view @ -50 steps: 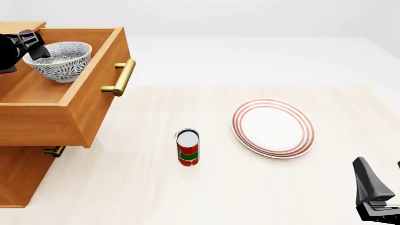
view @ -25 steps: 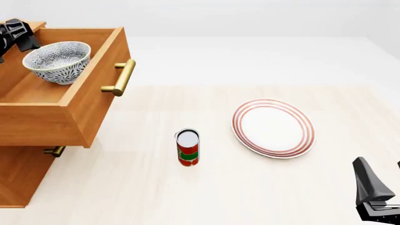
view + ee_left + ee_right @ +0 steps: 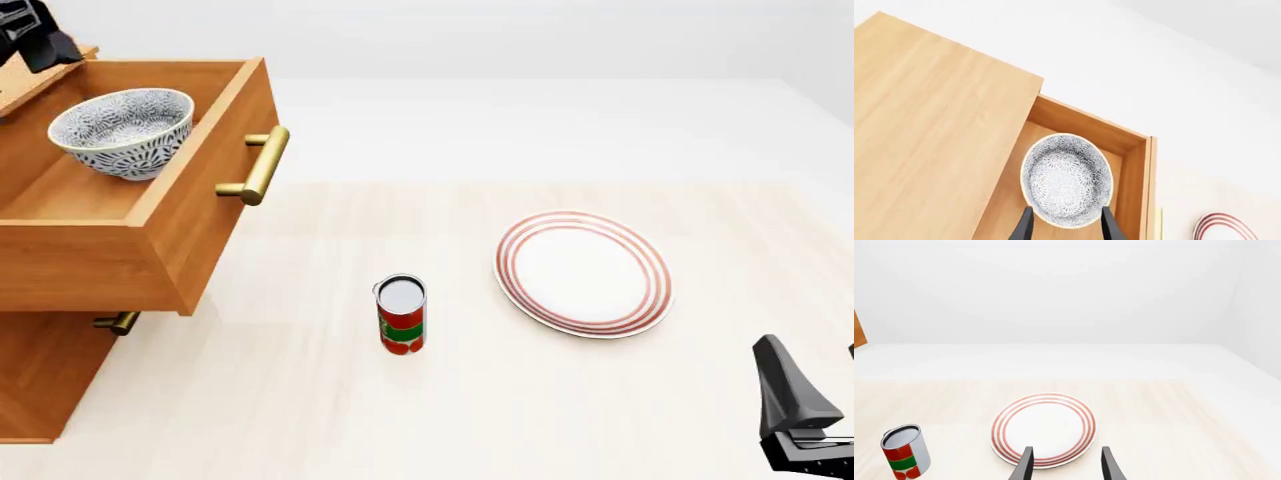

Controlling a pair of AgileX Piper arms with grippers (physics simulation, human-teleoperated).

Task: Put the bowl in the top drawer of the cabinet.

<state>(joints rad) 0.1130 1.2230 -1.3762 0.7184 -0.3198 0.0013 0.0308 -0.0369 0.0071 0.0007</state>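
The right gripper [image 3: 1064, 465] waits spread and empty near the plate [image 3: 583, 272], and far back the bowl [image 3: 122, 130] sits inside the pulled-out top drawer [image 3: 200, 220], so the left gripper [image 3: 1066, 225] hangs spread above it, holding nothing.

The cabinet [image 3: 34, 380] ran off the front view's left edge, so its full width was hidden. The pulled-out top drawer [image 3: 200, 200] covered nearly all of the lower drawer, leaving only an end of its small brass handle [image 3: 118, 322]. Above the cabinet, the left gripper [image 3: 34, 35] was cut by the corner; its fingertips showed there. Far from the cabinet, the right gripper [image 3: 807, 420] was cropped at the bottom right corner. The can [image 3: 400, 315] label's print was too small to read.
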